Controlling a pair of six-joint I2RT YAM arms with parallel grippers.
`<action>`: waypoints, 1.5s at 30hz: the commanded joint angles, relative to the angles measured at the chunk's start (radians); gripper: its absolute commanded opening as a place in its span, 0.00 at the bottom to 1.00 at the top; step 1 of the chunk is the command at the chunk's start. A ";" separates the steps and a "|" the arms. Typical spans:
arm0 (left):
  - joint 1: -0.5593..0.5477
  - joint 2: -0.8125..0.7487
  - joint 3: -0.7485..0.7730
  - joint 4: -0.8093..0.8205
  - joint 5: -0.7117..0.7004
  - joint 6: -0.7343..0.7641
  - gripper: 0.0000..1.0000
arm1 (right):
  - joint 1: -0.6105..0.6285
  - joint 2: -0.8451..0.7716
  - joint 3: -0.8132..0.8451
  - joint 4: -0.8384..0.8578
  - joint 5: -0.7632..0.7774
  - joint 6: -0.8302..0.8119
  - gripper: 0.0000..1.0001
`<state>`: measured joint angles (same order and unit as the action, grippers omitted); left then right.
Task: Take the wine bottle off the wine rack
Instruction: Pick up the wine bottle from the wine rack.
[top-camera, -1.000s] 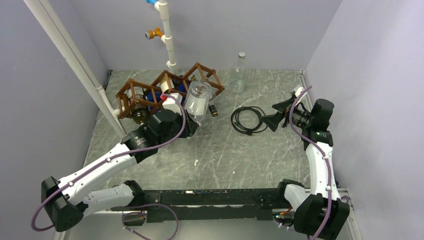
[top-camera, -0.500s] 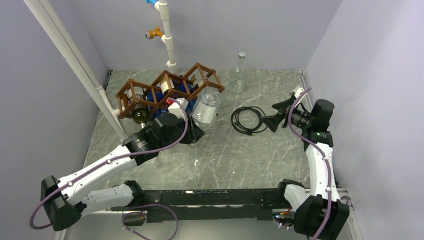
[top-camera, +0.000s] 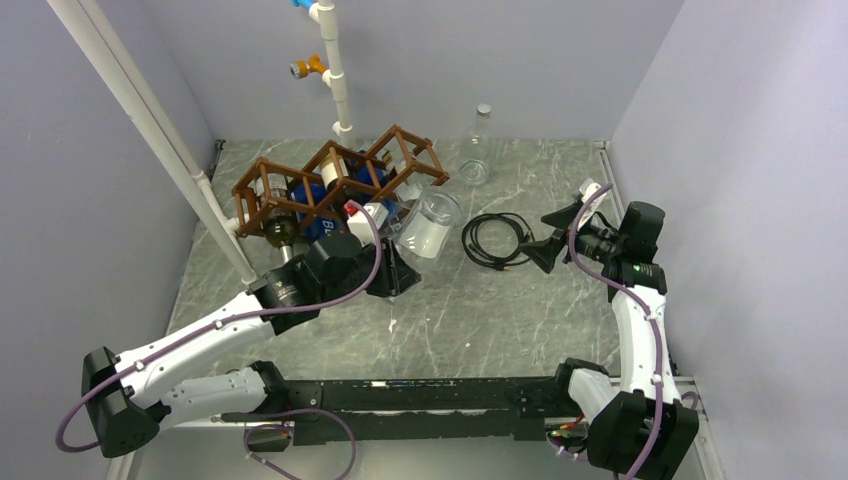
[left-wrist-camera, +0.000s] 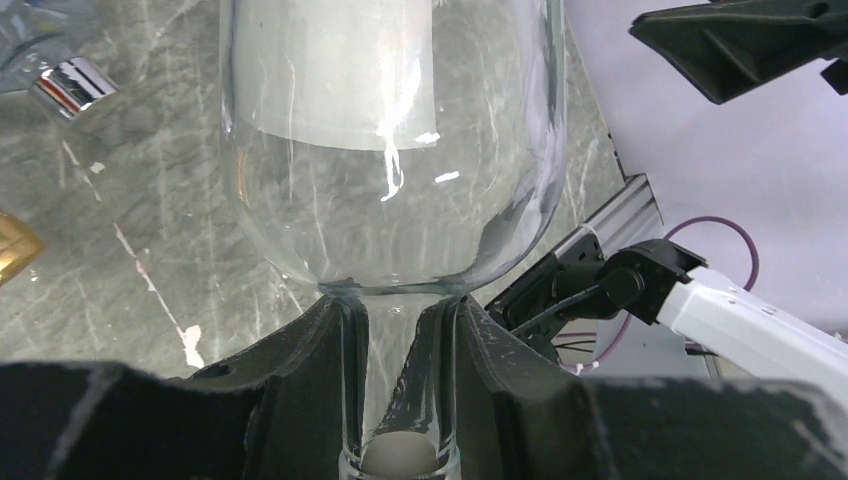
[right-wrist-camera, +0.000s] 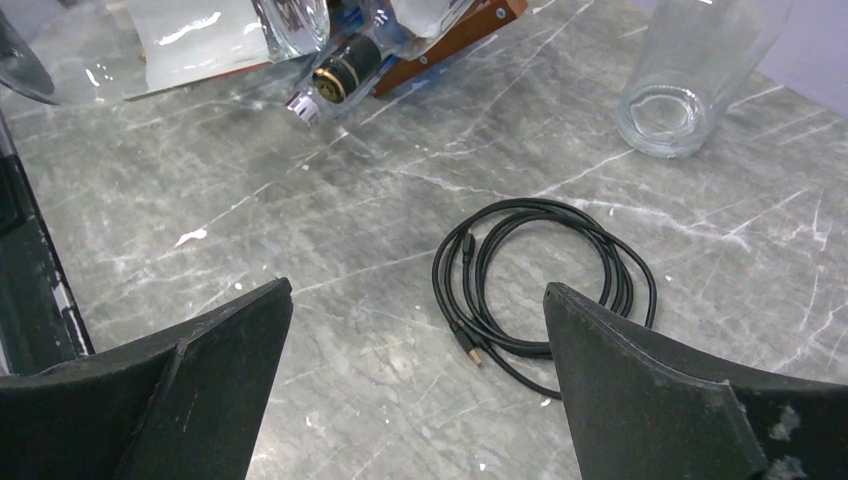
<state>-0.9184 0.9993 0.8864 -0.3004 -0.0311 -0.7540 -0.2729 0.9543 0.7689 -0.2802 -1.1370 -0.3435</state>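
**Clear bottle out of rack, held by neck in left fingers**

- Far left: a white pipe (top-camera: 150, 130) slants down to the grey marbled desk (top-camera: 450, 310) beside the rack.
- Back left: the wine rack (top-camera: 300, 190), a brown wooden lattice of diamond cells, lies in a row angled toward the back wall. Other bottles lie in its cells, one with a blue label (top-camera: 302, 192). A dark capped neck pokes out at the near left end.
- Left arm reaches from the near edge up to the rack's front. The left fingers (top-camera: 398, 265) are narrowed onto the neck of the wine bottle (top-camera: 428, 222). The left wrist view shows one finger on each side of the thin glass neck, right under the shoulder.
- The wine bottle is clear glass with a white label. It sits outside the cells, just in front of the rack's right end. Its base tilts up and away from the arm. Whether the glass touches the lattice, cannot tell.
- Centre right: a coiled black cable (top-camera: 497, 240) lies flat on the desk between the two arms.
- Back, right of the rack: a second clear bottle (top-camera: 477, 150) stands upright near the wall, with its cap on.
- Right: the right fingers (top-camera: 545, 240) are spread wide and hold nothing. They hang above the desk just beside the cable and point toward it.
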 joint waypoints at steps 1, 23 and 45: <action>-0.019 -0.038 0.038 0.324 0.022 0.001 0.00 | 0.003 -0.008 0.058 -0.102 -0.032 -0.160 0.99; -0.073 0.060 0.059 0.249 0.129 -0.014 0.00 | 0.005 -0.006 0.073 -0.418 -0.019 -0.611 0.99; -0.083 0.268 0.240 -0.021 0.287 -0.025 0.00 | 0.231 0.048 -0.010 -0.498 0.023 -0.870 0.99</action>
<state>-0.9958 1.2839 0.9859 -0.4648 0.1921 -0.8059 -0.1162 0.9882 0.7925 -0.8265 -1.1465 -1.1492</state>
